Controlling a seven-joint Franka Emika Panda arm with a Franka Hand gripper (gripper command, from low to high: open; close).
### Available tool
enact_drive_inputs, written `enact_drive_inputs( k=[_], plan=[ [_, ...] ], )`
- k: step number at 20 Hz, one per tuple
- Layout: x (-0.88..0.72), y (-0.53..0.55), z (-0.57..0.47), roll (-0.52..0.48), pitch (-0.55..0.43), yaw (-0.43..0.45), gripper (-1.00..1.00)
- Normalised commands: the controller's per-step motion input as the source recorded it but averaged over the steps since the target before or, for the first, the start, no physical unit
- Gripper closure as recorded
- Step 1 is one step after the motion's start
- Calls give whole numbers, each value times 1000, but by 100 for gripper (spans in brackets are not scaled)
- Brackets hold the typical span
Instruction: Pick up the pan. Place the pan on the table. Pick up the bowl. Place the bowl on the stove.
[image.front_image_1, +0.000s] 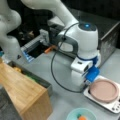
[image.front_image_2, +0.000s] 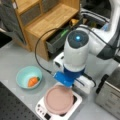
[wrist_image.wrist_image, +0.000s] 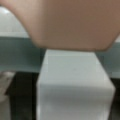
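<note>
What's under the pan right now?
The pan sits on the stove, covering most of its black top; only corners and the button edge show. The pincer is at the pan's rim, its fingertips hidden.

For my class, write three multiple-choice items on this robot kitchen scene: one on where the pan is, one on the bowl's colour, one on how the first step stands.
1. Where is the pan?
A. On the stove
B. On the wooden counter
C. In the bowl

2. What colour is the bowl?
A. Red
B. Light teal
C. Black

3. How does the first step stand?
A. The pan lies on the table
B. The pan hangs high in the air
C. The pan is not yet lifted off the stove

Key:
1 A: the pink pan sits on the white stove.
2 B: the bowl is light teal, with an orange item inside.
3 C: the pan rests on the stove, with the hand low at its edge; the grey table holds no pan.
</note>
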Motion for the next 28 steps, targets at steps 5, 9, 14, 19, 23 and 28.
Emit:
enact_drive_inputs(
  k=[5, 9, 14, 19, 23, 28],
  plan=[
    [-134, -77, 86, 94, 25, -24, 100],
    [-193, -66, 279, 105, 66, -14, 100],
    [-263, -77, 432, 132, 93, 6, 100],
    [-291, -162, 313, 134, 63, 18, 100],
    [-296, -206, 134, 136, 20, 18, 100],
    [-400, -193, 19, 129, -51, 37, 100]
  ],
)
